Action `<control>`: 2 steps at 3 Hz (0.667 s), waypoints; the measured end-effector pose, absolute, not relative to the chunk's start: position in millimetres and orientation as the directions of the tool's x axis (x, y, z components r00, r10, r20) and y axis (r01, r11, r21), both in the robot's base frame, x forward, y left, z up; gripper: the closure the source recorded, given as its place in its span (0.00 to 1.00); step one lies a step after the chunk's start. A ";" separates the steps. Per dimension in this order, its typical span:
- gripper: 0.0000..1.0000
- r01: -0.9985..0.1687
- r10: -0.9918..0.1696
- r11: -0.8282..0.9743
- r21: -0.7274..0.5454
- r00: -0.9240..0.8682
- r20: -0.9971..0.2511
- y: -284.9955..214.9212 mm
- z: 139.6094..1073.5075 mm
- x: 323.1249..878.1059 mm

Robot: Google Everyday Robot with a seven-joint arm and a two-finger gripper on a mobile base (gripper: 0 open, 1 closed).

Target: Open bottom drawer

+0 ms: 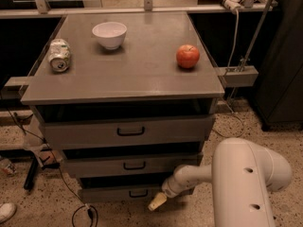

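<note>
The grey cabinet has three drawers. The bottom drawer [113, 194] has the narrowest front and a small black loop handle [138, 193], and it sits low near the floor. My gripper [157, 202] is at the end of the white arm [246, 178]. It is right of that handle, at the drawer front's low edge. I cannot tell whether it touches the drawer front.
The mid-sized drawer [134, 165] and the tallest top drawer [130, 131] are above. On the cabinet top stand a white bowl [110, 34], a crushed can [59, 55] and a red apple [188, 56]. Cables [80, 214] lie on the speckled floor at left.
</note>
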State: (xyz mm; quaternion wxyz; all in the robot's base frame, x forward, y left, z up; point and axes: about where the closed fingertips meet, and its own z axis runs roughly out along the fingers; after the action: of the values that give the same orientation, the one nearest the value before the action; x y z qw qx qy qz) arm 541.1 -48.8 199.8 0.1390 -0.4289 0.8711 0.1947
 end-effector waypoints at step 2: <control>0.00 -0.788 -0.692 0.565 0.243 -0.613 -0.381 -59.1 202.6 518.5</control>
State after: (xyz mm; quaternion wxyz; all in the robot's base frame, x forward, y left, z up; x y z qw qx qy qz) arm 518.5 -59.1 202.6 0.1220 -0.4224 0.8761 0.1977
